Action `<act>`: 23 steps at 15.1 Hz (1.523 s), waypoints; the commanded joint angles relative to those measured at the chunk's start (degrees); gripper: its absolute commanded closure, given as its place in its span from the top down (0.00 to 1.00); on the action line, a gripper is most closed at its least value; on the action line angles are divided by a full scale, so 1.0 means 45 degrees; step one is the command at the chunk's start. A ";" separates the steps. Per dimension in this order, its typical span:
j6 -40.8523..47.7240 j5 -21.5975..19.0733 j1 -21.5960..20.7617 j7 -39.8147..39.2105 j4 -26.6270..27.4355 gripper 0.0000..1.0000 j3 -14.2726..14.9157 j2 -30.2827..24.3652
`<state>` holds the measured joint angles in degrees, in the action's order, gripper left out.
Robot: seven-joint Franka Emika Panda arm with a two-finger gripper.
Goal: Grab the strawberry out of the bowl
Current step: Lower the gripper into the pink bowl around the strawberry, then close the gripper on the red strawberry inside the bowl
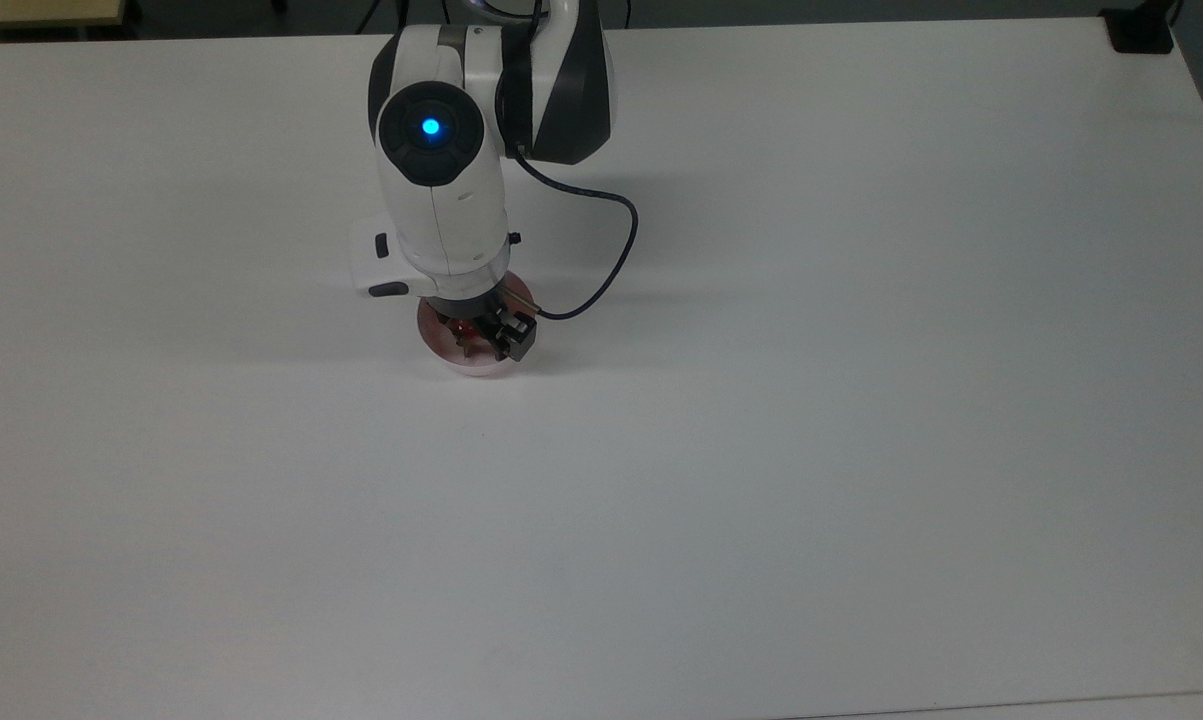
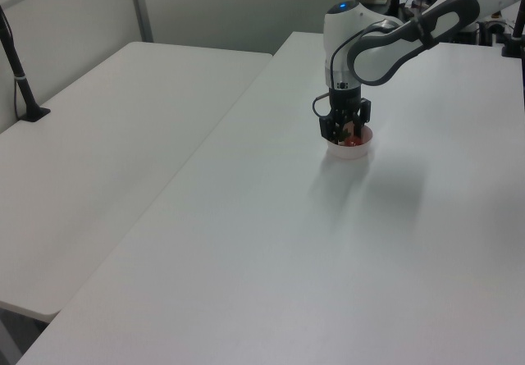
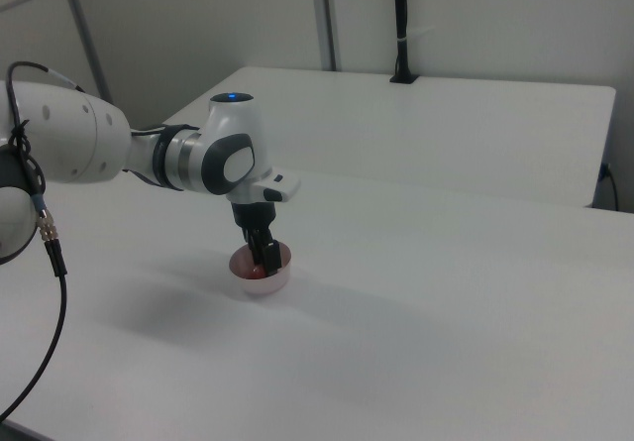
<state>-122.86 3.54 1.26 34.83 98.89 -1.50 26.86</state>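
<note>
Top view shows the bowl (image 1: 461, 356) on the table (image 1: 761, 450), strawberry (image 1: 468, 330) inside, gripper (image 1: 481, 338) lowered over it; jaws apart, straddling the fruit. Risk: glossy fruit slips; a finger catches the rim, tipping the bowl

One small round pale pink bowl (image 1: 458, 358) (image 2: 359, 148) (image 3: 267, 280) stands on one of two white tables (image 2: 271, 250), and it holds one small glossy red strawberry (image 1: 468, 329) (image 2: 353, 141) (image 3: 257, 272). One white robot arm (image 1: 441, 190) (image 2: 385, 41) (image 3: 139, 154) carries one black two-finger gripper (image 1: 483, 337) (image 2: 342, 132) (image 3: 264, 254). One black cable (image 1: 601, 270) loops from its wrist.
</note>
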 commanded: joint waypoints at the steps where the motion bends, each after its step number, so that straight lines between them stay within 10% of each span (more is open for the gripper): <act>1: -0.0334 0.0073 -0.0027 0.0131 0.0388 0.60 -0.0056 -0.0167; 12: 0.0075 0.0073 0.0012 0.0131 0.0251 0.52 -0.0350 -0.1241; 23: 0.0115 0.0599 -0.0008 -0.1079 0.0603 0.71 -0.0602 -0.0812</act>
<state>-122.80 4.64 1.25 31.56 100.81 -3.24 23.79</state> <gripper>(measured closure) 0.260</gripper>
